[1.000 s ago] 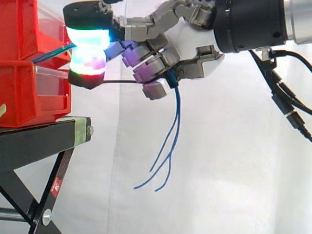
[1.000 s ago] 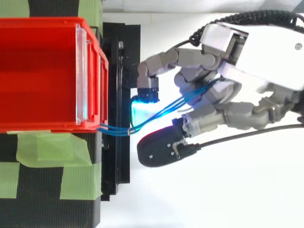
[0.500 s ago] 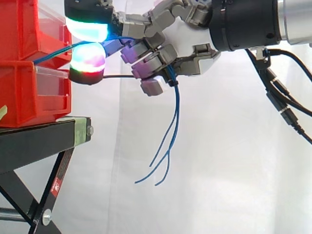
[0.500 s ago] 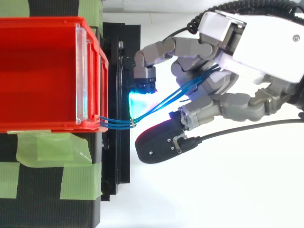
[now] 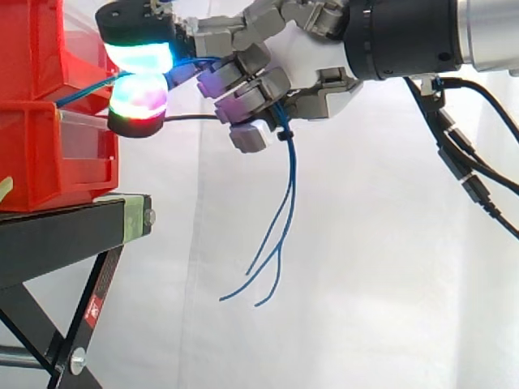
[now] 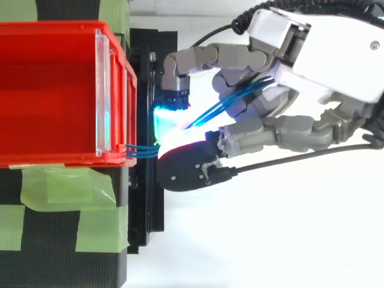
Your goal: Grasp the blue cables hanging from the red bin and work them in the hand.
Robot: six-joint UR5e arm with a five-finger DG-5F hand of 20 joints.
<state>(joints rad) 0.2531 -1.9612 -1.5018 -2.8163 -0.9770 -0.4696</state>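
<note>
Blue cables [image 5: 285,203] leave the red bin [image 5: 32,154] at left and rise a little to the right. They pass btw the two glowing fingertips [image 5: 138,58] and go on through the hand [image 5: 312,61]. Below the folded fingers they drop free, loose ends splayed well under the hand and apart from the black stand [image 5: 65,235]. In the top view we see the cables [image 6: 141,152] come out at the bin's near right corner, side by side, then slant far-right toward the palm.

The hand is closed on them: the pads pinch the strands just right of the bin, and the other fingers are curled over them nearer the palm.

We judge the grasp done and the working step in hand. To do it well:
- The run btw bin and pads looks short and nearly straight, so we'd not draw the hand right. Any pull there goes straight to the bin end.
- Let one hold do the holding, prob. the curled fingers, and keep the pad pinch light so the strands can roll or slide.
- Small pad moves only. The pads sit very near the bin front, and the lower one is over the stand edge, so there's little room at left.
- Watch that all strands stay together in the pinch. Thin and slick as they look, one could slip out and hang alone.
</note>
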